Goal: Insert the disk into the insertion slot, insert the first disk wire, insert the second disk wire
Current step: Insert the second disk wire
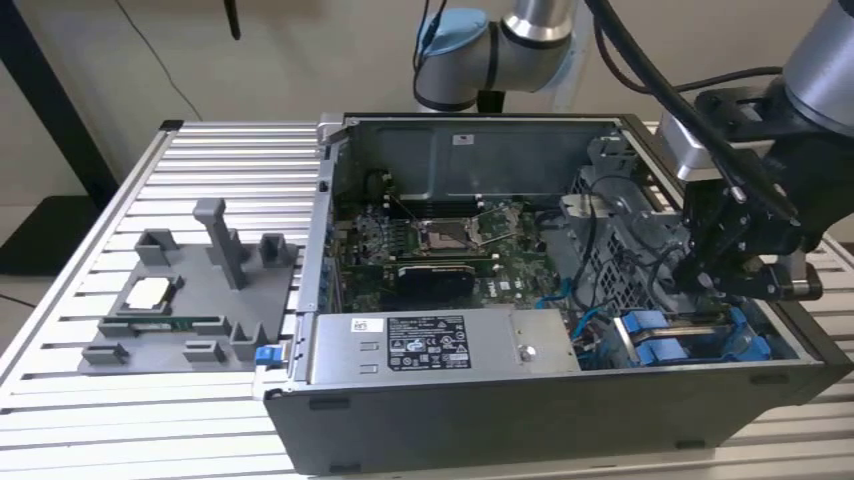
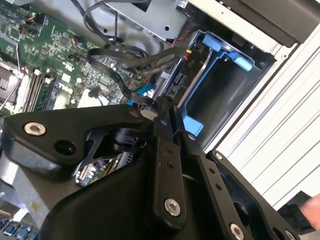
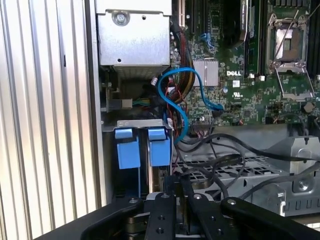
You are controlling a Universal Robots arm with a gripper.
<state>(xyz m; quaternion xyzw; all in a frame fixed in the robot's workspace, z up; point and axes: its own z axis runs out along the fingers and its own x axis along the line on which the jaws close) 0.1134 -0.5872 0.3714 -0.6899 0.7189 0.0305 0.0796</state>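
Observation:
The disk [image 2: 171,84] stands edge-up inside the insertion slot [image 2: 192,70] at the case's front corner, its connector end facing the motherboard. Its blue carrier tabs [image 3: 159,146] show in the first wrist view. My gripper [image 2: 161,111] hangs right at that connector end, fingers [image 2: 163,150] drawn together on the end of a black disk wire [image 2: 122,82]; the plug itself is hidden between the tips. In the exterior view the gripper [image 1: 727,285] sits low over the blue bay [image 1: 667,340] at the exterior view's right. A blue disk wire [image 3: 176,95] loops loose over the board.
The grey power-supply box [image 1: 427,345] fills the case's near side. A perforated metal cage [image 3: 235,172] and black cables [image 3: 220,150] lie beside the gripper. The motherboard [image 1: 441,240] is in the middle. A grey fixture tray [image 1: 187,300] rests on the slatted table [image 1: 80,260].

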